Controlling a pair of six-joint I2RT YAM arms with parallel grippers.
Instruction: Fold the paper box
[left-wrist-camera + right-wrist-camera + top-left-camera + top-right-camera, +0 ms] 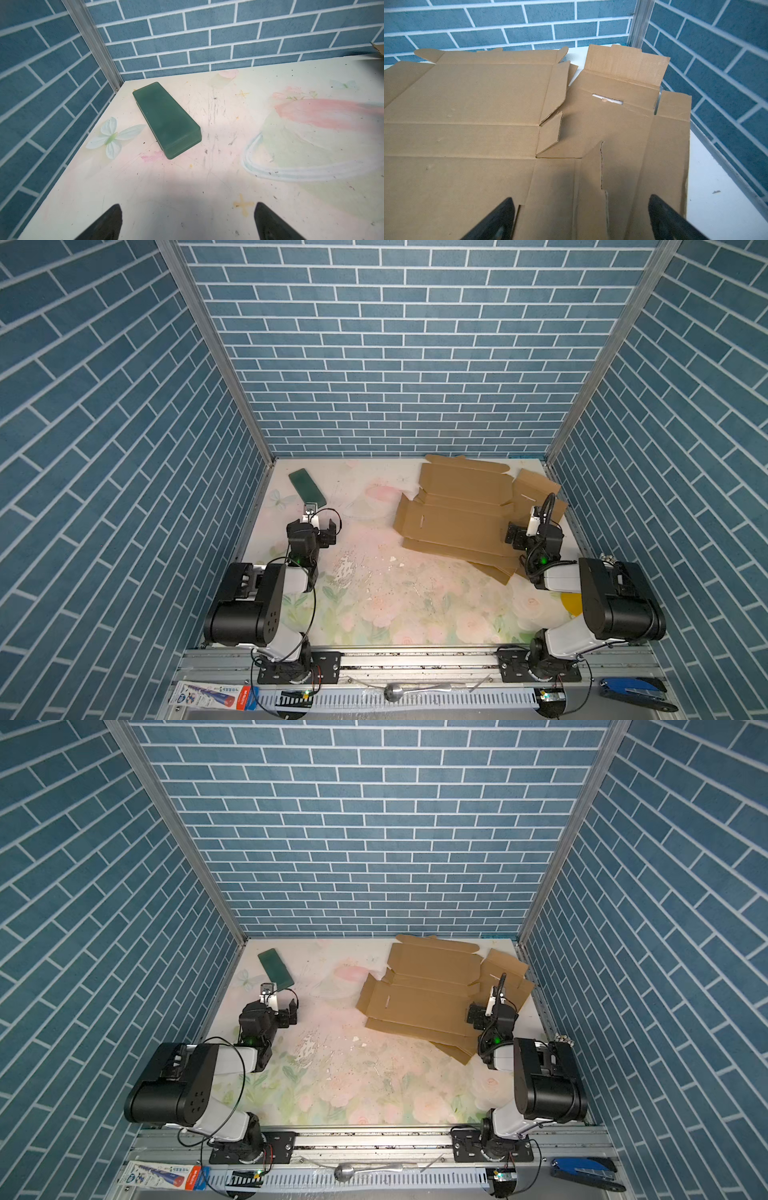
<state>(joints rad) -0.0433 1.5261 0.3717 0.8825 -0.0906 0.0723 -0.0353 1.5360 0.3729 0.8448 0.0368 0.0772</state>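
Currently | paper box [457,510]: flat corrugated brown cardboard | green case [307,488]: smooth, rectangular

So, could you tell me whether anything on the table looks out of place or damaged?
The green block near the far-left corner seems unrelated to folding; the cardboard box blank lies flat and askew.

Claws: two, left claw [190,218] and right claw [583,216]. Two fingers [110,222] each, four in all.

Arms: two, one behind each claw.

Cardboard blank [461,510]: one, flat, beneath and ahead of right claw.

Green block [307,488]: one, just ahead of left claw, not touching.

Printed butterflies [113,136]: two, both ahead of left claw, one beside green block, other far off to opposite side.

Behind both claws, by front rail: metal spoon [415,689], one; blue-handled pliers [633,691], one; printed packet [212,696], one.
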